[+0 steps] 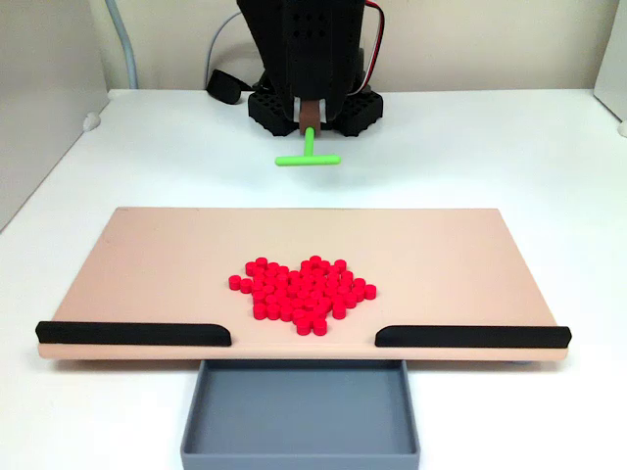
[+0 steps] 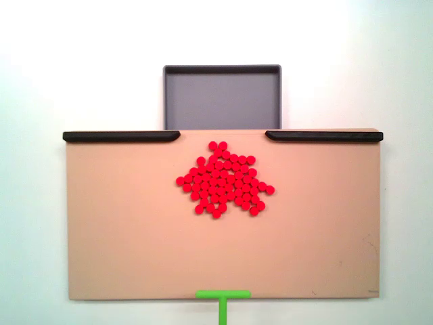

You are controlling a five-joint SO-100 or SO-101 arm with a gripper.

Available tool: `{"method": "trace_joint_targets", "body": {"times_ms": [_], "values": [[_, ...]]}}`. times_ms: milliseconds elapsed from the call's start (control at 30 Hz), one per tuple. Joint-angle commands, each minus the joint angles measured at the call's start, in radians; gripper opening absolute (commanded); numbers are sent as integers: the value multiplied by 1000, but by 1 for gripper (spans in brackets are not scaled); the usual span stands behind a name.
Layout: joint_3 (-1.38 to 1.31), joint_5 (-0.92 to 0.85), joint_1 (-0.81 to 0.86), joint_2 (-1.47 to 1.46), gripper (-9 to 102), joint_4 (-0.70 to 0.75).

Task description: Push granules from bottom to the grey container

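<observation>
- The little bright red round granules (image 1: pixel 304 292) lie in one flat bunch in the middle of the tan flat board (image 1: pixel 147 264).
- The green T-shaped plastic pusher stick (image 1: pixel 308 157) hangs from the black robot gripper (image 1: pixel 311 116) at the far side of the board in a fixed view.
- The gripper is clamped on the stick's stem.
- The stick's cross bar (image 2: pixel 223 294) runs side to side, just at the board's far edge in a fixed view.
- The bunch sits between the bar and the shallow blue-grey plastic tray (image 2: pixel 222 68), all in one straight line.
- Two black strips (image 2: pixel 122 136) edge the board, with a gap at the tray.
- The tray looks empty, so no pushing seems done yet.
</observation>
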Motion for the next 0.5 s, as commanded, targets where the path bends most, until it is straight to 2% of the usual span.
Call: {"method": "trace_joint_targets", "body": {"times_ms": [0,133,467], "values": [[12,3,6,-25,0,-83],[32,14,-2,-77,0,-160],[40,37,-9,-163,0,-239]]}}
